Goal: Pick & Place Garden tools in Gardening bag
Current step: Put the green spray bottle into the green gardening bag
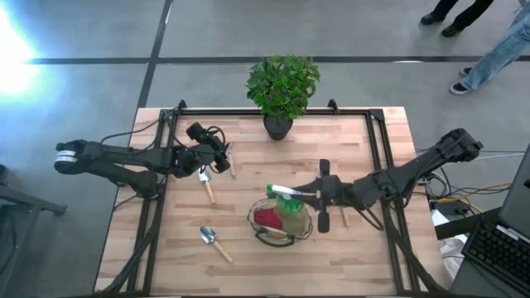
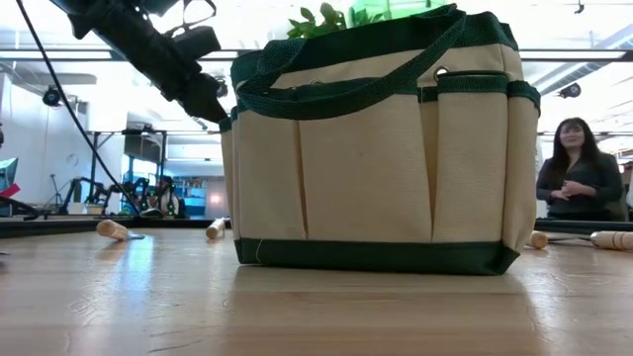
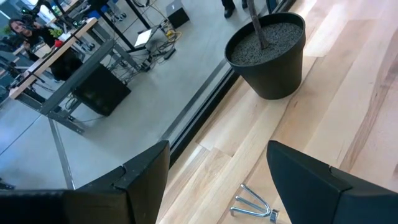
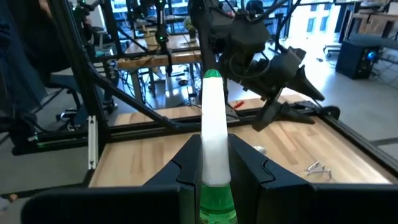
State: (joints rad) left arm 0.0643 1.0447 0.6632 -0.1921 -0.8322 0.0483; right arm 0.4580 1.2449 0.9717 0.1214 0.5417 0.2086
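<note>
My right gripper (image 1: 310,195) is shut on the green spray bottle (image 1: 286,195), which hangs over the round gardening bag (image 1: 281,222). In the low view the bag (image 2: 381,148) fills the middle. A red piece (image 1: 267,217) lies inside it. A silver trowel (image 1: 214,242) rests flat on the table, nearer than the bag and to its left. A fork tool (image 1: 205,185) lies below my left gripper (image 1: 224,156), which stands open; its tines (image 3: 252,208) show between the fingers in the left wrist view. My right gripper pinches the bottle's white part (image 4: 214,168), just ahead of its green body, between the two fingers (image 4: 186,165). The fingers come level from the table's right and lie along the bottle. It sticks out past them toward the left, its green body hanging down into the bag's mouth.
A leafy plant in a dark pot (image 1: 280,124) stands at the far middle of the table. Wooden handles (image 2: 112,230) (image 2: 613,238) lie on the table on both sides of the bag. People stand in the room beyond the table.
</note>
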